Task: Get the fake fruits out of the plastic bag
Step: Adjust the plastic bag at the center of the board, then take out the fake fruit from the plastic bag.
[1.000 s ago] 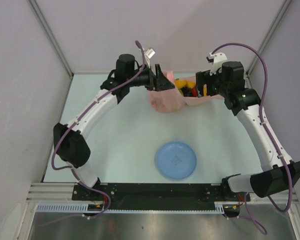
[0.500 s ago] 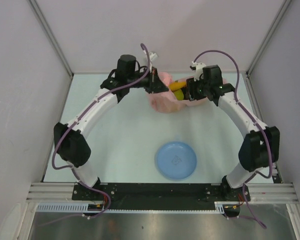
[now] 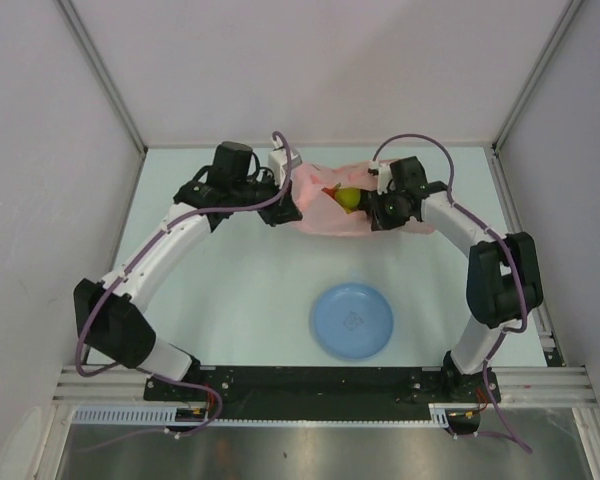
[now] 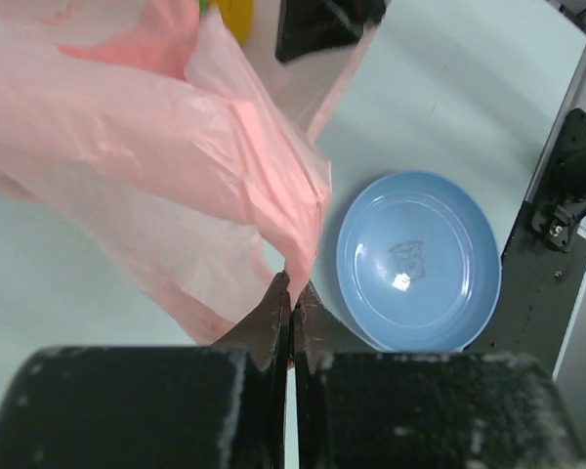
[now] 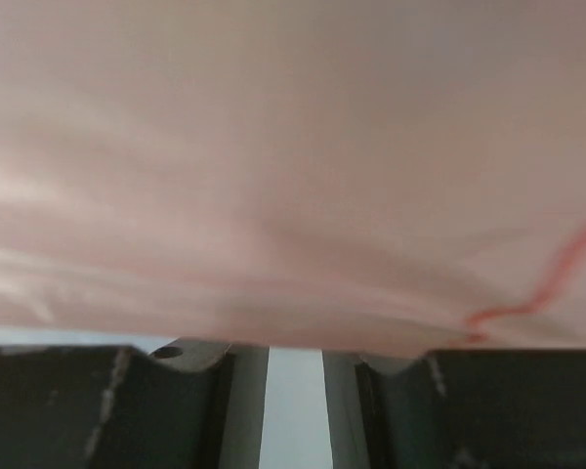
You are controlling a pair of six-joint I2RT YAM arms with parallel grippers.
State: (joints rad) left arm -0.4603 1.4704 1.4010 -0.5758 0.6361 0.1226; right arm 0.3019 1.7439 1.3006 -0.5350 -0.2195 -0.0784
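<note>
Pale green desk (image 3: 230,290) between white walls (image 3: 280,70). From above, the plastic bag (image 3: 320,212) lies toward 12 o'clock, its long axis running 9 to 3 between my two arms. My left claw (image 4: 291,293) is pressed together on a fold of the pink film at the bag's 9 o'clock end. Its wrist view shows the sheet lifted and fanning away from the pinch, with the blue plate (image 3: 352,320) beside it toward 3 o'clock.

My right claw (image 5: 295,357) stands over the bag's 3 o'clock half. Its jaws are apart by a slim gap, with bare desk showing through and nothing between them. Film fills its whole view just beyond the tips, so I cannot see a fruit from there.

From above, one yellow-green fruit (image 3: 350,198) shows in the bag. It sits just beside the right claw at its 10 o'clock, and farther from the left claw, at its 3 o'clock. A reddish spot next to it may be another fruit or a printed mark; I cannot tell which.

I judge that no fruit is out yet. The right arm is the nearer one, so the reach should be its work while the left pinch holds the bag. The risk is closing on film instead of fruit.
</note>
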